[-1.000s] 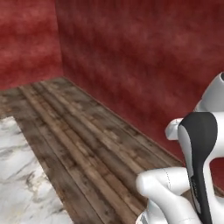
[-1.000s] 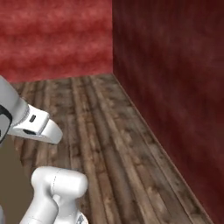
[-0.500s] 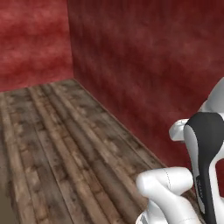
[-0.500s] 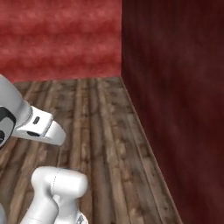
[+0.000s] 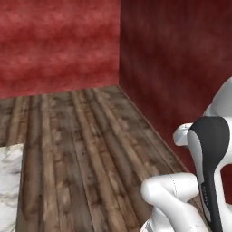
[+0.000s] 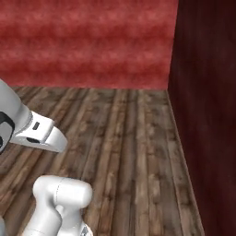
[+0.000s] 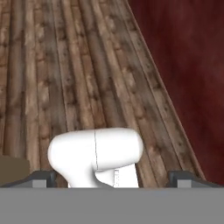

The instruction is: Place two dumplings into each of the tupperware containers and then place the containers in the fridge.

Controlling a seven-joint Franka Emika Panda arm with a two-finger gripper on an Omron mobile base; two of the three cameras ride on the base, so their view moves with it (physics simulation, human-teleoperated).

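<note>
Here | tool [image 7: 112, 177] tips wide apart, gripping nothing | over plank floor [image 7: 65, 78] | beside red wall [image 7: 188, 65]

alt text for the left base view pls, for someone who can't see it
The robot's white arm with a dark joint rises at lower right over a bare wooden plank floor, facing a corner of two red walls. A white marble edge shows at lower left.

A white marbled slab [image 5: 8, 181] (its kind unclear) is cut off at the left edge.
</note>
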